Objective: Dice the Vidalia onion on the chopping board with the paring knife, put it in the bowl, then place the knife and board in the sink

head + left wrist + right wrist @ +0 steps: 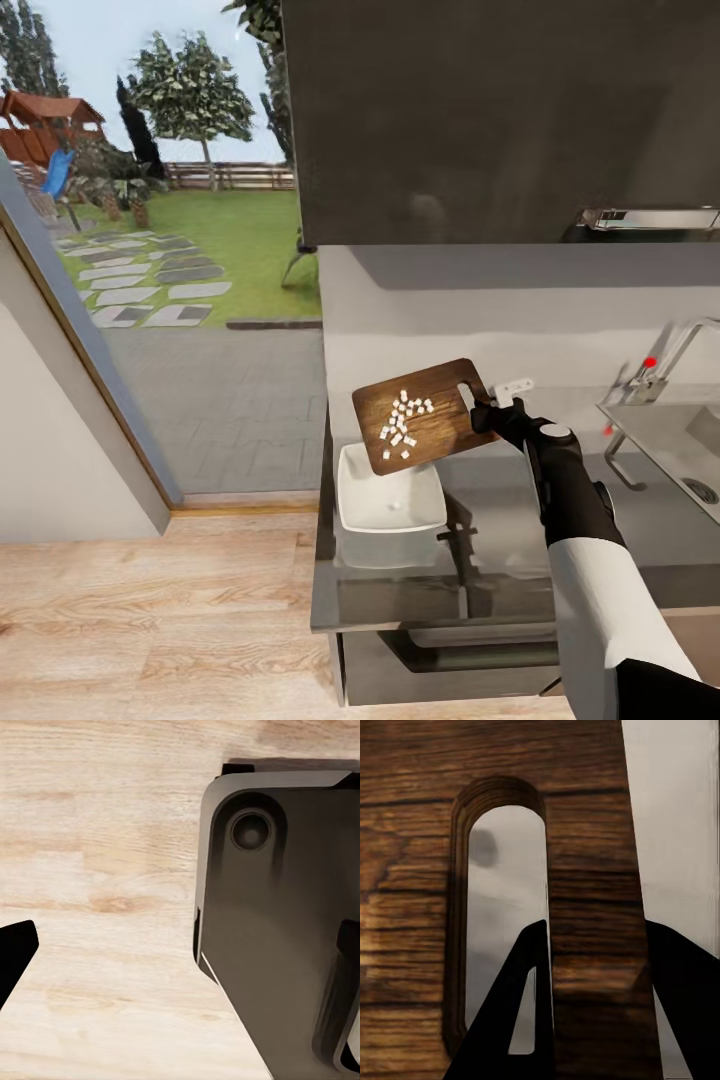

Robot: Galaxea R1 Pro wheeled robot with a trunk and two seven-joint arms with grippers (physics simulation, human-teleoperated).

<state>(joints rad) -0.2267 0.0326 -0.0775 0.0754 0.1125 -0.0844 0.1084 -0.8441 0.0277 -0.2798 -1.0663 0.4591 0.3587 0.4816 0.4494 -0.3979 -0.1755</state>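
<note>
You had the right gripper [487, 409] clamped on the handle end of the chopping board [424, 415], lifted off the countertop [500, 560] and tilted so its lower corner dipped toward the bowl [390, 492]. In the right wrist view the two dark fingers [510, 1020] straddled the strip of wood between the handle slot and the chopping board's [585, 907] edge, one finger poking through the slot and the other on the outside, so the grip was firmly on the board.

The diced onion [403, 420] sat as a scatter of small white cubes across the middle of the tilted board, clinging to the wood. One or two white bits showed in the bottom of the bowl, too small to be certain they were onion. The bowl stood on the grey countertop near its left end, just under the board's lower edge and apart from it.

Off to your right, the sink [680, 450] lay in the worktop with its chrome tap [665, 365] and red knob [650, 362] behind it.

Your left gripper pointed down at the pale wood floor [97, 870] beside the robot's dark base [277, 930]; one dark fingertip [15, 952] showed at the frame edge, and I could not tell whether the jaws were apart or together.
</note>
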